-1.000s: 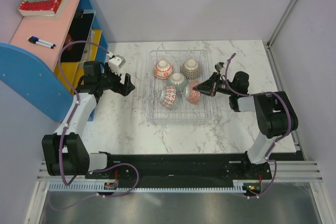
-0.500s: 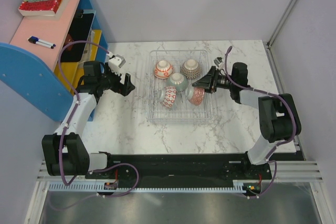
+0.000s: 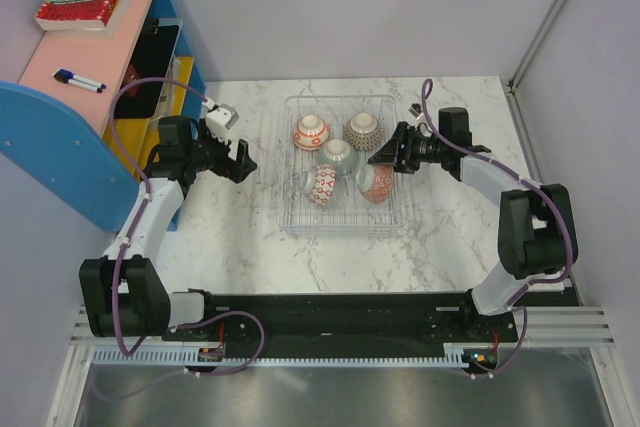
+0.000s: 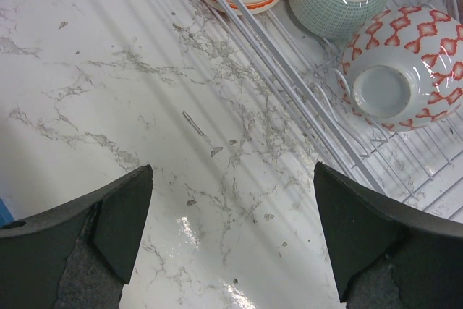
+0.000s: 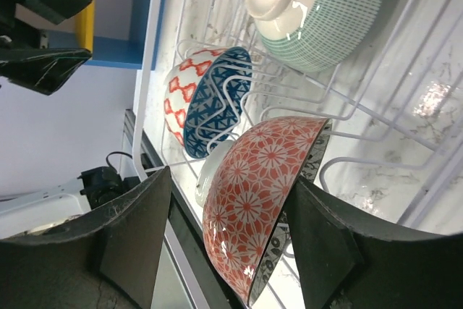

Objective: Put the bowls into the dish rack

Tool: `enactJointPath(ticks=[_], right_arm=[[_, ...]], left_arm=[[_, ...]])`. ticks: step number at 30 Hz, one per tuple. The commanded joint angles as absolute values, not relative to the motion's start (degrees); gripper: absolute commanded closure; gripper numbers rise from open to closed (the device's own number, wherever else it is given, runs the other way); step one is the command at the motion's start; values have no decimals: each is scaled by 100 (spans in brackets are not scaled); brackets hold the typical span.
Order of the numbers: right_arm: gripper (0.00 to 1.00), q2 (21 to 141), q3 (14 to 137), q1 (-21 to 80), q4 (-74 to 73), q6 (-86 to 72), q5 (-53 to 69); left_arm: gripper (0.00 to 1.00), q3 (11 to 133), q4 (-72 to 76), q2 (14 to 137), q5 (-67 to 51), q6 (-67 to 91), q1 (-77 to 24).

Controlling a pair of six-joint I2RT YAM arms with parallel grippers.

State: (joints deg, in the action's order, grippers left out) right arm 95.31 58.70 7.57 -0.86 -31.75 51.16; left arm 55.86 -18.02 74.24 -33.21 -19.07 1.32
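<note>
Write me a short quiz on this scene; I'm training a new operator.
1. How many bowls sit in the rack?
2. True or false: the left gripper is open, above the table outside the rack.
3. Which bowl is nearest the right gripper? A green, B red floral, C brown.
Key: 1 five; 2 true; 3 B.

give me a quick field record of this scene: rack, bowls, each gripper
dish rack: middle of the table
bowls: five, all inside the rack
red floral bowl: front right, tilted on edge
left gripper: open, over table left of rack
right gripper: open, by the red floral bowl
bowls outside rack: none visible
</note>
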Motion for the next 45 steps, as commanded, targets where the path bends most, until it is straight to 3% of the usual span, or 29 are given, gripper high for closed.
enactJointPath(ticks=[1,18,23,27,29,35,45], right_arm=[[29,9633,6081,712,-1342,-2234,4044],[27,9343,7953,1362,-3893,-1099,1372],[23,9246,8577,1362,-4140,-695,1317],[10,8957,8894,1345,-4052,-124,2054],[3,8590,8729,1301,-3807,262,2450],[3,7420,7718,1292,-2778,1282,2514],[3,6021,7163,1257,-2725,1952,1767]], left_arm=[[2,5546,-1608,7251,-3472,-2039,149],[2,5546,-1626,7190,-3419,-2057,149],[2,5546,-1652,7111,-3410,-2065,149],[1,5555,-1661,6953,-3358,-2057,149],[0,5546,-1661,6839,-3331,-2065,149],[0,5467,-1696,6399,-3217,-2039,193],[0,5361,-1635,5677,-3629,-1749,545]])
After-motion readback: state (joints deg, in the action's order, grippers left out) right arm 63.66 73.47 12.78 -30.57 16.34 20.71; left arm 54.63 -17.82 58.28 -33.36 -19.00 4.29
